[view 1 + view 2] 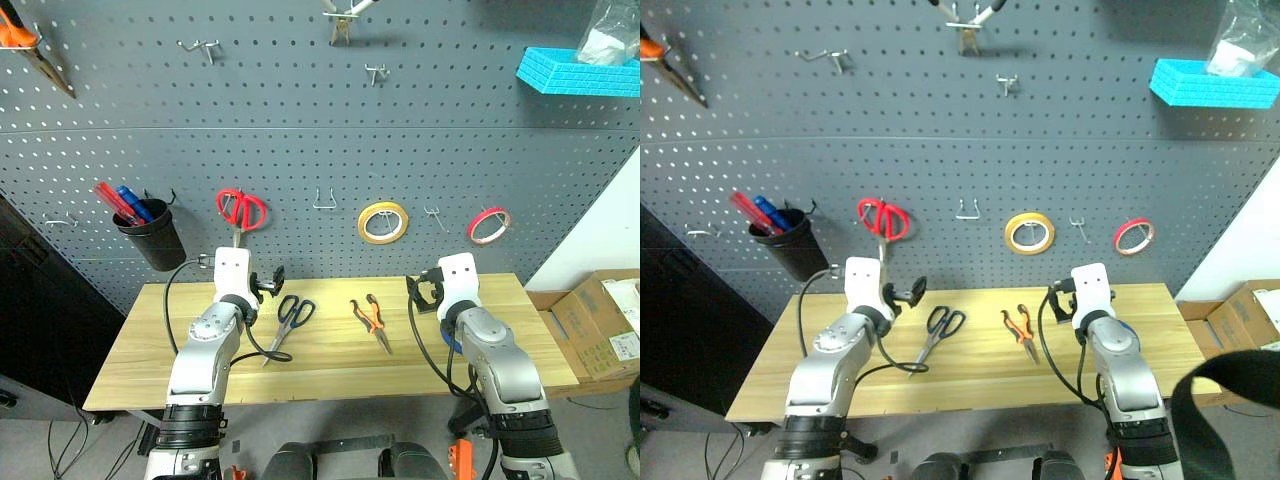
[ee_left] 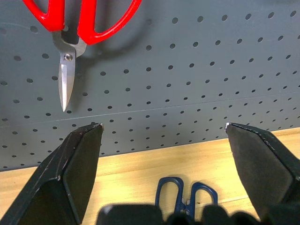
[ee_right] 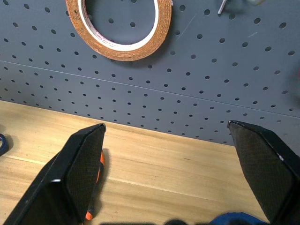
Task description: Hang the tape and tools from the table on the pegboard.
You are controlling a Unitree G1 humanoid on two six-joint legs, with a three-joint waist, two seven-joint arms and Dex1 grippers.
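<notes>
Dark blue-handled scissors and orange-handled pliers lie on the wood table between my arms. A blue arc, the tape, shows under my right forearm and is mostly hidden. An orange-and-black sliver peeks from behind one right finger; I cannot tell whether it is the screwdriver. My left gripper is open and empty just left of the scissors, facing the pegboard. My right gripper is open and empty, to the right of the pliers, facing the board.
On the pegboard hang red scissors, a yellow roll, a red roll, a black cup of pens and pliers near the top. Bare hooks sit between them. A blue tray is mounted upper right. Cardboard boxes stand on the right.
</notes>
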